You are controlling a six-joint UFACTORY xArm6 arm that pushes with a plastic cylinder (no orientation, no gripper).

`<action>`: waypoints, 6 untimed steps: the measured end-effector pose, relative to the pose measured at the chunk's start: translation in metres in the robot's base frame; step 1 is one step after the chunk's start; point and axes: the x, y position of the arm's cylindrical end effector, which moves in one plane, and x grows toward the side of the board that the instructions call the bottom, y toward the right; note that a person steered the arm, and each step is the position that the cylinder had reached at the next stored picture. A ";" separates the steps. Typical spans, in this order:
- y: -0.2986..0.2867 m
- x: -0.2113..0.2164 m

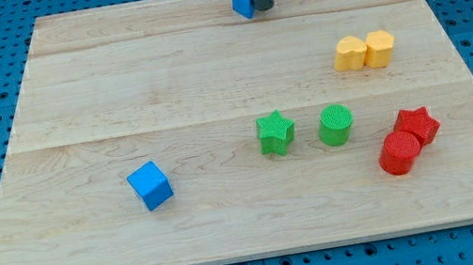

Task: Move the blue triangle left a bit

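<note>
Right of blue triangle (242, 2), touching: my tip (264, 7) | no gripper on rig, just rod | triangle at counter (208, 70) top edge | push short, straight left, stop early | blue cube (151, 185) well below

My tip (264, 7) stands upright near the view's top edge.

On the tabletop (116, 94), the blue triangle (240, 2) sits at the view's top edge, my tip (264, 6) touching its right side. Two yellow blocks (365, 51) touch side by side at the right. Below them the red star (418, 126) touches the red cylinder (400, 152); to their left stand the green cylinder (335, 124), then the green star (276, 133). The blue cube (150, 185) lies alone, lower left
</note>
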 end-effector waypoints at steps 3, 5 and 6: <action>0.007 -0.041; -0.061 -0.041; -0.079 -0.039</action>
